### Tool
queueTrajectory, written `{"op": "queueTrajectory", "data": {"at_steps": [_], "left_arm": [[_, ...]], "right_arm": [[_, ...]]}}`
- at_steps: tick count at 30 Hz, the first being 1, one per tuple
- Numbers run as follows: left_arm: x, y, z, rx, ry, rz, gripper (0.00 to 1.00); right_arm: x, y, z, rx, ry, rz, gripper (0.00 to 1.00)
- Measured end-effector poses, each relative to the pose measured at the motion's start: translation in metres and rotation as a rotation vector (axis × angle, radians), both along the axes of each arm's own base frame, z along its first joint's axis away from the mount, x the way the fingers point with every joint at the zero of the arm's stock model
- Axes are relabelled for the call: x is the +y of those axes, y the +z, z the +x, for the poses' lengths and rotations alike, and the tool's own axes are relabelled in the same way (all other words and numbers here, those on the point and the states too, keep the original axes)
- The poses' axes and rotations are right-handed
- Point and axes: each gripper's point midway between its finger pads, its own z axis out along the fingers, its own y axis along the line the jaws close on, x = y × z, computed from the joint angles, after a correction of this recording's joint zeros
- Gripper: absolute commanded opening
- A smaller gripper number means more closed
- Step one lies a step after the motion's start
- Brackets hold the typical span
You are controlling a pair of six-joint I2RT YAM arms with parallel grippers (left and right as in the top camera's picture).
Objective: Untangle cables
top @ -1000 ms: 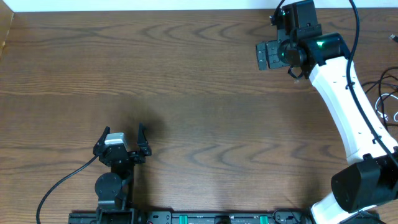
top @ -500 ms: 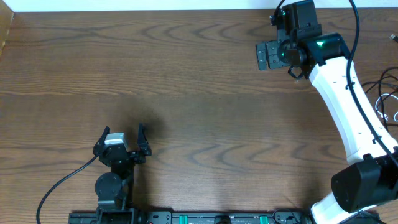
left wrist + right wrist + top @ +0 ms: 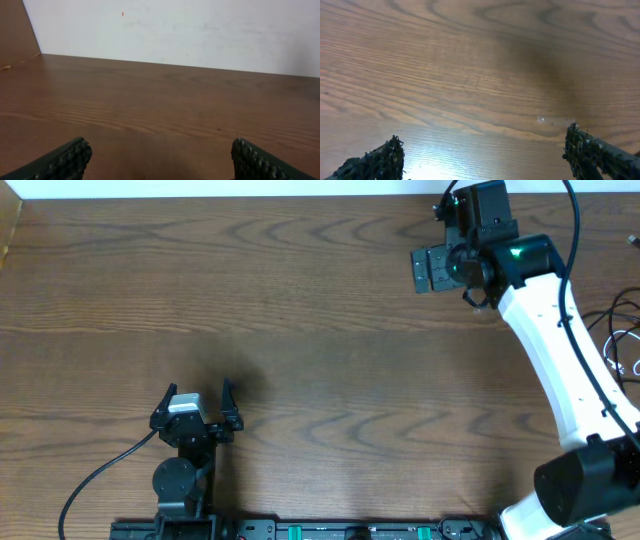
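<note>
My right hand (image 3: 485, 157) gapes wide, empty; the cables (image 3: 624, 338) lie off to its right at the table's (image 3: 300, 330) edge. My left hand (image 3: 160, 160), open and empty too, sits much farther from them.

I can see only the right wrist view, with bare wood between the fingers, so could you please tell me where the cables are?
Observer: The cables lie at the right edge of the table, partly cut off in the overhead view.
Operator: Is my gripper near them?
Observer: No, the right gripper is out by the far edge, apart from them.
Operator: And the left one?
Observer: The left gripper is open at the front left, holding nothing.
</note>
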Motion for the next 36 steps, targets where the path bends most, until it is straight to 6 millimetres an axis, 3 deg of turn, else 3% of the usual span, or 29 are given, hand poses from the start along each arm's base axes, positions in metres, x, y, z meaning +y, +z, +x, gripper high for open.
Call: {"op": "queueTrajectory", "data": {"at_steps": [8, 14, 24, 36], "left_arm": [[0.000, 0.000, 0.000, 0.000, 0.000, 0.000, 0.91], [0.000, 0.000, 0.000, 0.000, 0.000, 0.000, 0.90], [-0.001, 0.000, 0.000, 0.000, -0.004, 0.000, 0.90], [-0.001, 0.000, 0.000, 0.002, -0.004, 0.000, 0.90]], "right_arm": [[0.015, 0.025, -0.009, -0.062, 0.031, 0.021, 0.99], [0.019, 0.038, -0.005, -0.155, 0.011, 0.069, 0.99], [0.011, 0.022, -0.026, -0.428, -0.018, 0.181, 0.99], [-0.017, -0.014, -0.077, -0.628, -0.065, 0.229, 0.99]]}}
